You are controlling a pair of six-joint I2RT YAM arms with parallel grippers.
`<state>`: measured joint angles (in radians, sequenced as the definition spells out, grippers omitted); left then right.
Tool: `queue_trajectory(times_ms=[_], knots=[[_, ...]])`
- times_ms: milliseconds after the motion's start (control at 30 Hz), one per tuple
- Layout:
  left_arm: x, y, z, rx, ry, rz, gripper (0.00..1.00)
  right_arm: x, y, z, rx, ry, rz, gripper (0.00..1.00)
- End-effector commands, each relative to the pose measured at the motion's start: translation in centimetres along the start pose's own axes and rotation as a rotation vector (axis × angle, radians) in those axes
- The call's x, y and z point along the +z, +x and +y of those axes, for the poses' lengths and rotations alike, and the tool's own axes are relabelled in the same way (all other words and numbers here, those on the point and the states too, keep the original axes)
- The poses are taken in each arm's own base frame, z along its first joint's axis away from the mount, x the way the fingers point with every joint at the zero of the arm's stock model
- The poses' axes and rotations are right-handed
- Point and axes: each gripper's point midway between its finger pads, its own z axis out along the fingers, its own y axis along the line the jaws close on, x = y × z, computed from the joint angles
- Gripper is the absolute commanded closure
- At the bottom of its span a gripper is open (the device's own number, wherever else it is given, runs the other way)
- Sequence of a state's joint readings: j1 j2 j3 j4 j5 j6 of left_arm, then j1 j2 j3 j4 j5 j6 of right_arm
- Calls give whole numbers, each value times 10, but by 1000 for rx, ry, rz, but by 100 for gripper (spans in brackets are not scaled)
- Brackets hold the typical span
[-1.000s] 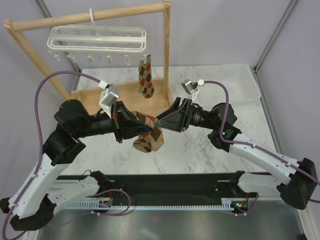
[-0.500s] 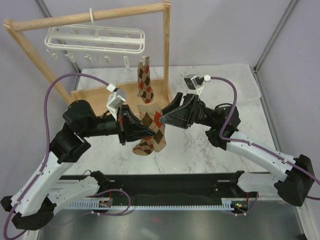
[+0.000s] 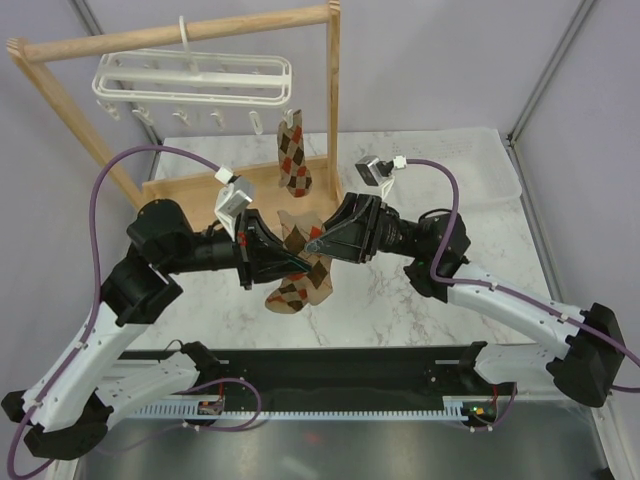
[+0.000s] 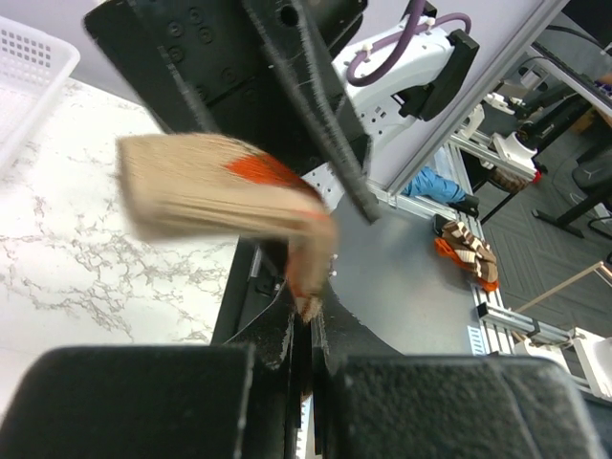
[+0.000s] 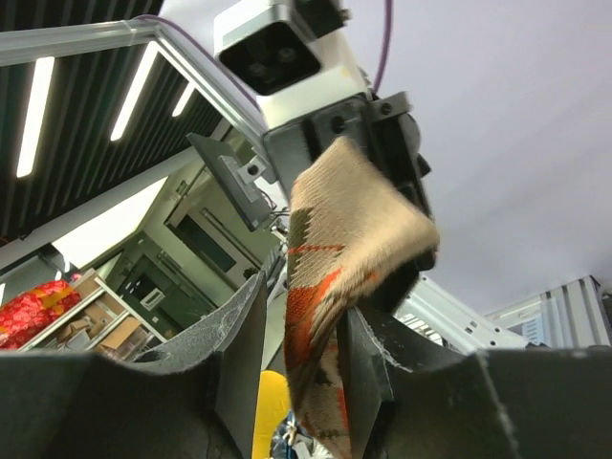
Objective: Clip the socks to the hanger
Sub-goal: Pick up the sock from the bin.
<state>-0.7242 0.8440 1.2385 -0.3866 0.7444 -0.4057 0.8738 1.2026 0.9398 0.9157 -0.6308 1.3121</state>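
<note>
Left gripper [image 3: 296, 262]: jaws pinched tight on second sock [image 3: 298, 285], which is held up above table [image 3: 400, 295]; lower end hangs free. Judged: steadying it for a shared grip. Right gripper [image 3: 314, 243]: jaws half-wide, astride upper edge of same sock; wrist view shows gap on one side, not yet clamped. Judged: taking edge so it can be fed to a clip. First sock [image 3: 291, 160]: hanging from clip at right end of hanger [image 3: 195, 78]. Hanger: hooked over wooden rack [image 3: 180, 33], spare clips dangling to left.

Wooden rack [image 3: 250, 22] standing back-left on marble table [image 3: 380, 300]; white basket [image 3: 487, 165] at back-right corner.
</note>
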Motion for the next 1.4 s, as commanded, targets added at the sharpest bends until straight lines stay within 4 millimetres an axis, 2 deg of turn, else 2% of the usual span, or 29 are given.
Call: queue_trajectory(times_ms=[0,100,167,333,433,700,800,933,1033,1167,1367], knots=[[-6,-7,-18,36,66,-16,98,8,-8,2,-38,-14,-17,58],[-7,-6,-21,41,77,-14,98,9,-7,-7,-11,5,-23,50],[-7,-4,-21,39,83,-8,98,10,-8,-5,-8,-15,-29,50],[-4,3,-15,21,73,8,98,16,-18,18,-5,-107,-45,52],[-4,9,-12,11,71,16,98,20,-23,25,-31,-106,-48,55],[-6,5,-13,22,57,1,98,17,-21,20,-32,-74,-46,67],[-6,1,-12,30,45,-12,98,13,-17,16,-29,-64,-47,67],[-5,-6,-6,30,3,-36,98,8,-13,10,-22,-44,-48,59],[-7,-10,-9,39,6,-46,98,6,-11,9,-28,-33,-44,58],[-7,-10,-9,39,7,-45,98,5,-13,13,-53,-16,-48,61],[-8,-5,-4,30,-18,-37,98,2,-15,8,-89,50,-55,68]])
